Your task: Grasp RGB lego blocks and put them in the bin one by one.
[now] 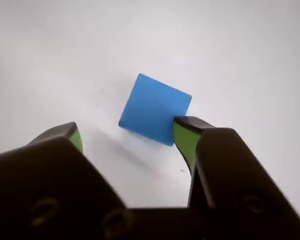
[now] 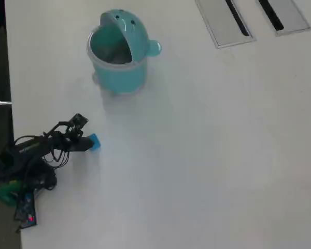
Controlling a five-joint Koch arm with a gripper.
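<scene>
Table, white and wide, fills nearly all of the overhead view, and everything I deal with sits toward its left part. Two flat grey slotted panels lie set into it at the top right edge of that view, side by side. One bin, teal and rounded with a domed lid tipped back and a round knob on its right side, stands near the top left; its mouth faces up and I cannot make out anything inside. My arm lies low along the left edge in the overhead view, black with loose cables, reaching rightward over the table, well apart from the bin. My gripper has its jaws spread apart, black with green inner faces. In the wrist view the right finger touches the lower right corner of the blue block, while the left finger stands clear of it. I count one block only, the blue one, resting flat on the table just ahead of my fingertips. No writing or label is readable anywhere.
</scene>
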